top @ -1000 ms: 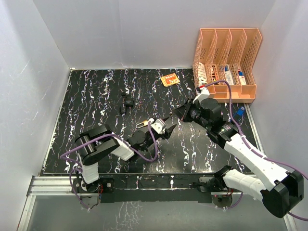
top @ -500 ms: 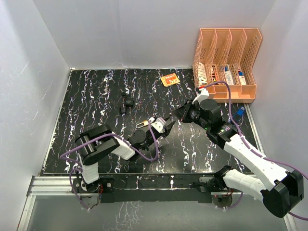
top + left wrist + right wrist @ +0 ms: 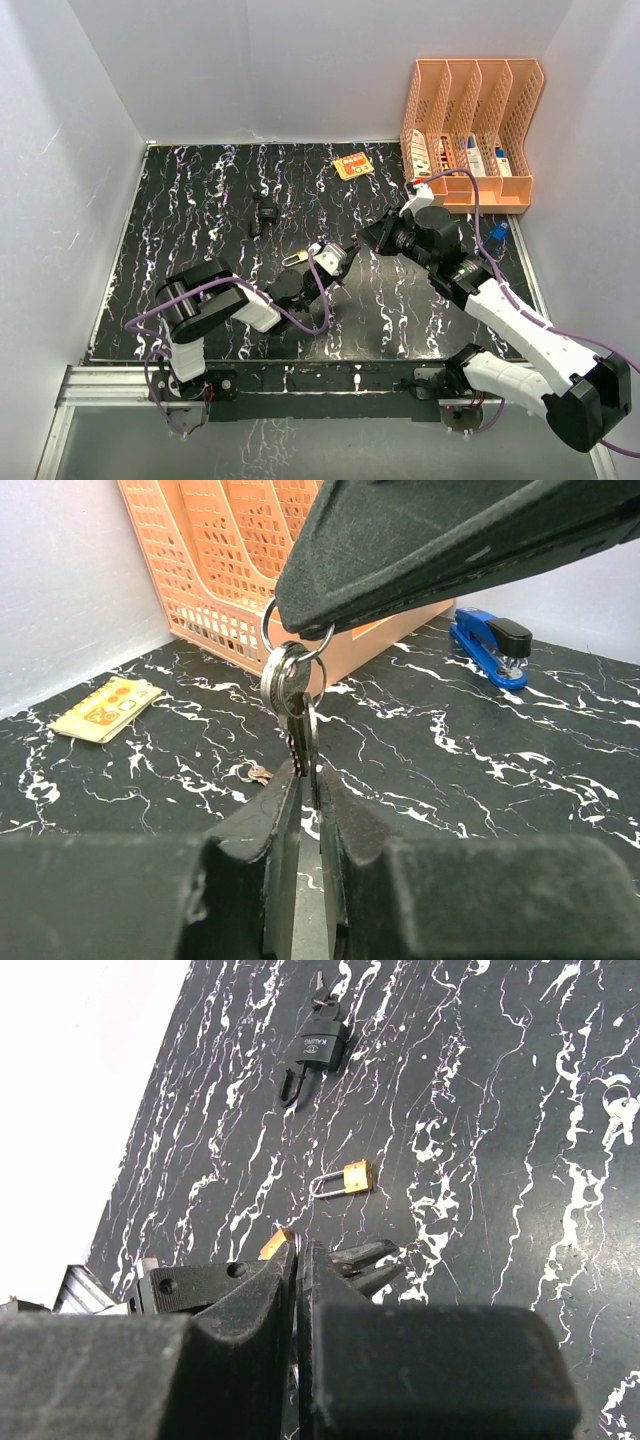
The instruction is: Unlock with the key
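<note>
Both grippers are meeting over a key at mid-frame above the table [image 3: 200, 200]; nothing is being unlocked yet.
The right gripper [image 3: 356, 244] is clamping the key ring [image 3: 283, 675] at the upper centre of the left wrist view, and the left gripper [image 3: 308, 780] is pinching the blade of the key [image 3: 303, 735] hanging from it. The brass padlock [image 3: 345, 1178] is lying on the table, apart from both, its shackle apparently seated. I judge a handover is under way, with inserting and turning remaining. Only the left wrist view is showing the held key clearly; the right wrist view is showing the padlock plainly.
</note>
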You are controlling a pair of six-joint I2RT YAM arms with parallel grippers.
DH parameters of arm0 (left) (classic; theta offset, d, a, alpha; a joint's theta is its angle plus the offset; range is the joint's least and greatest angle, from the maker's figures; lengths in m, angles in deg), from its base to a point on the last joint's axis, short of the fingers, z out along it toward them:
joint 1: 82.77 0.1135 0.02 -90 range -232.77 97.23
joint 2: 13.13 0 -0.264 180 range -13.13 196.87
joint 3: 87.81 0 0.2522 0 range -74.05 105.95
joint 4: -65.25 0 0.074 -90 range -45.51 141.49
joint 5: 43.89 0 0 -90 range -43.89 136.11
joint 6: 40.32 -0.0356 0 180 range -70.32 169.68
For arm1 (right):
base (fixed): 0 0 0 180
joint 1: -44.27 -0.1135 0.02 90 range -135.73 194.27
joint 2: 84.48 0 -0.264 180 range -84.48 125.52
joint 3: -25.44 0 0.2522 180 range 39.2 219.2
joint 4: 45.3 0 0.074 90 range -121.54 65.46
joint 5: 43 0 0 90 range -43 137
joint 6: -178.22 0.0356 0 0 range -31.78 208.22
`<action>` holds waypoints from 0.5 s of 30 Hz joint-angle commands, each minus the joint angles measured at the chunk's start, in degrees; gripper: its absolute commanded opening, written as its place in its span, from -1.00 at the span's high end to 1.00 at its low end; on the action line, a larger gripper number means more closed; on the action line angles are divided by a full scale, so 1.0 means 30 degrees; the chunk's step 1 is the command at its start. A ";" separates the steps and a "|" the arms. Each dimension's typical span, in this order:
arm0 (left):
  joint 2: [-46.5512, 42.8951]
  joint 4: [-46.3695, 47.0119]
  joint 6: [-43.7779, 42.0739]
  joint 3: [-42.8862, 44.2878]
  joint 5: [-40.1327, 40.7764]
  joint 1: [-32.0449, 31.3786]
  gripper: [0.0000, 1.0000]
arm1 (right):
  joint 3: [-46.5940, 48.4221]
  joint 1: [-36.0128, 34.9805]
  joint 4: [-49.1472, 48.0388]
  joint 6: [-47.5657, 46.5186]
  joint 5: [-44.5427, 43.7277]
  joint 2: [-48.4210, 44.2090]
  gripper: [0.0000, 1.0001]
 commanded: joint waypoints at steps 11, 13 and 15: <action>-0.0462 0.3557 0.0111 -0.0241 0.0486 -0.0123 0.91 | 0.0135 -0.0089 -0.0931 0.0150 -0.0703 -0.0470 1.00; -0.0457 0.3557 0.0149 -0.0322 0.0498 -0.0142 0.89 | 0.0135 -0.0089 -0.0931 0.0151 -0.0700 -0.0475 1.00; -0.0462 0.3557 0.0160 -0.0360 0.0537 -0.0124 0.88 | 0.0157 -0.0089 -0.0924 0.0155 -0.0702 -0.0468 1.00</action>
